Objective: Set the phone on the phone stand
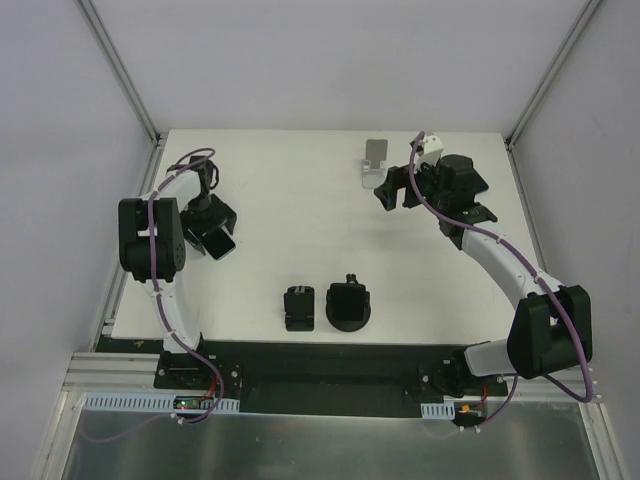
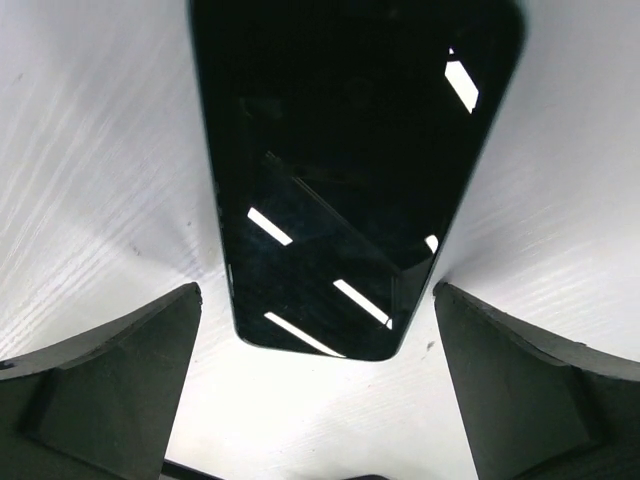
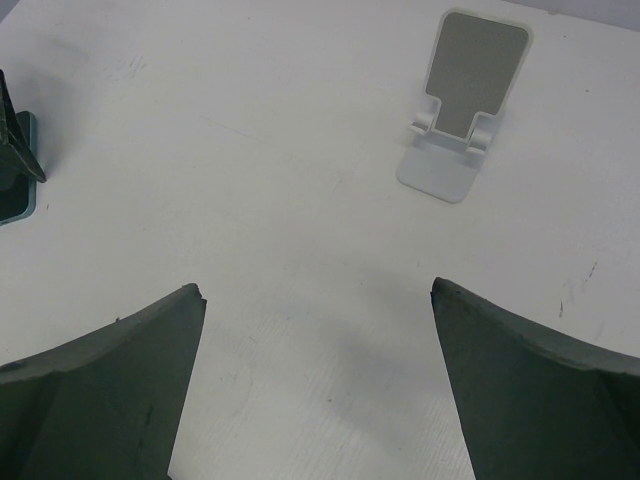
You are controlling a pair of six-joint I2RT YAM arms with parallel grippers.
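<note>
The phone (image 2: 350, 170) is only partly seen. In the left wrist view its far end runs off the top of the frame, and its glossy black face gives back nothing but streaks of light. From the top view it is a small dark slab at the left of the worktop (image 3: 250, 150), mostly covered by the left arm's wrist. It lies flat on the white surface, well apart from the phone stand (image 3: 465, 100).

The left end effector (image 2: 316, 300) has its fingers (image 2: 110, 390) spread wide. The phone's rounded near end sits between them and touches neither, with white worktop showing on both sides. The right end effector (image 3: 315, 290) is also spread wide, over bare worktop with nothing between its fingers.

The phone stand is at the upper right of the right wrist view, upright on its pale base. Its grey back plate and two small front lips are in full view, and nothing rests on it. At that view's left edge a dark shape with a teal rim (image 3: 15, 170) is cut off by the frame; it may be part of another holder, but I cannot tell.

In the top view two black objects stand side by side at the lower middle: a squarish block (image 1: 298, 307) and a piece on a round base (image 1: 349, 305). They are too small to name.
</note>
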